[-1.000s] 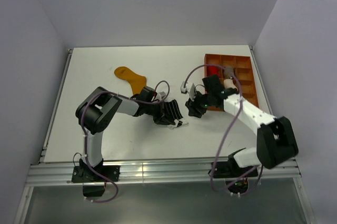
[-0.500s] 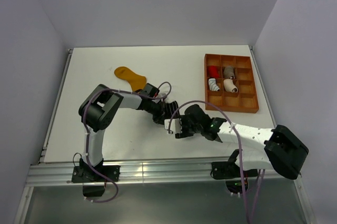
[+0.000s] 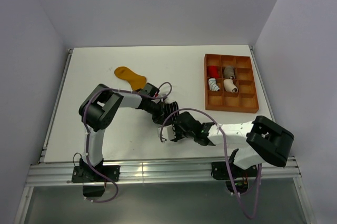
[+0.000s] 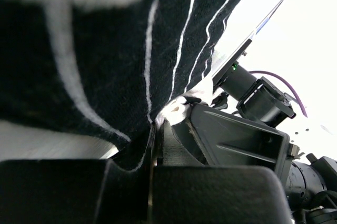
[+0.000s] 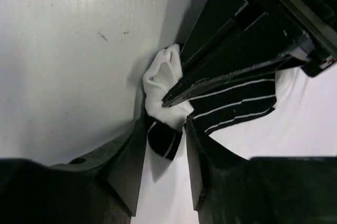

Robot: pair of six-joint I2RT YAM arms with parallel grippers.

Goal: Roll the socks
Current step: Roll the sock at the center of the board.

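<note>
The black-and-white striped sock (image 3: 171, 108) lies mid-table, filling the left wrist view (image 4: 105, 61). My left gripper (image 3: 164, 111) is shut on its edge, the fabric pinched between the jaws (image 4: 157, 129). My right gripper (image 3: 174, 122) has come up against it from the near side. In the right wrist view its open fingers (image 5: 164, 128) stand either side of the sock's folded white toe end (image 5: 164, 84), just touching it without squeezing it. The mustard-orange sock (image 3: 130, 77) lies flat at the back left, away from both grippers.
An orange compartment tray (image 3: 247, 84) sits at the right, holding a red bundle (image 3: 212, 71), a grey one (image 3: 228, 71) and two more rolled bundles. The right arm's purple cable (image 3: 168, 121) loops over the table by the grippers.
The right arm has moved a little way down and left to the striped sock, and its jaws have narrowed round the toe end. The left gripper has stayed shut on the sock.
</note>
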